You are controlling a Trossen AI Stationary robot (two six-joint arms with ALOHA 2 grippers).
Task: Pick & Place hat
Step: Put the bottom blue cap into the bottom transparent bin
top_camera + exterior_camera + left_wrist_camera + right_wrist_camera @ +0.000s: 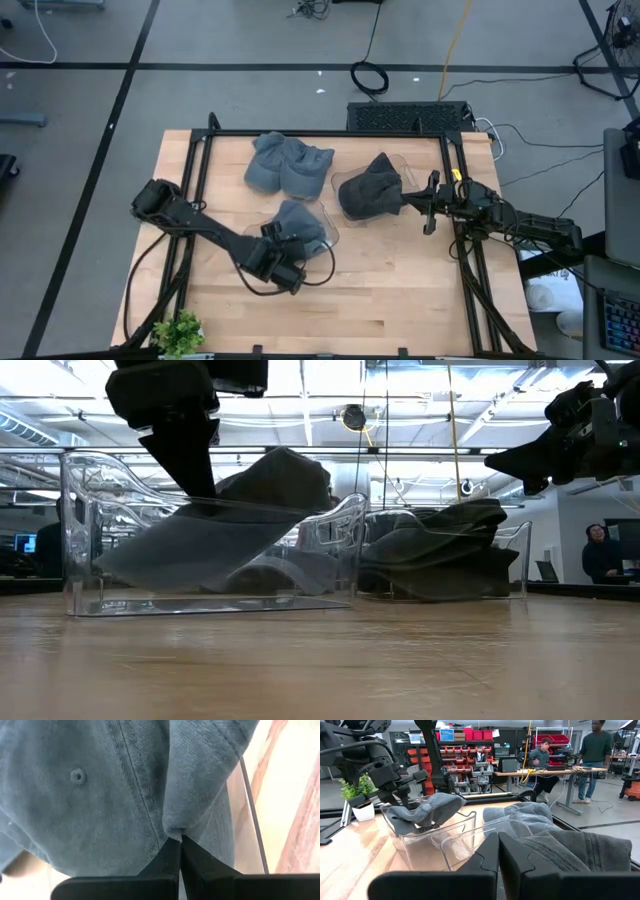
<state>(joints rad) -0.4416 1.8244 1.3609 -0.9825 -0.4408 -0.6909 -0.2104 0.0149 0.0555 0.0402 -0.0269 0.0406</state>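
— Where was the grey-blue cloth hat [300, 224]?

— In the clear plastic bin [210, 545] near the middle of the wooden bench [400, 290], draped over its rim. The left gripper [290, 237] had its fingers pinched together on a fold of that hat.

— And the right gripper [425, 203]?

— It hung just beside a second clear bin [445, 555] holding a dark grey hat [368, 188], its fingers pressed together and empty. More grey hats [288, 165] lay heaped behind.
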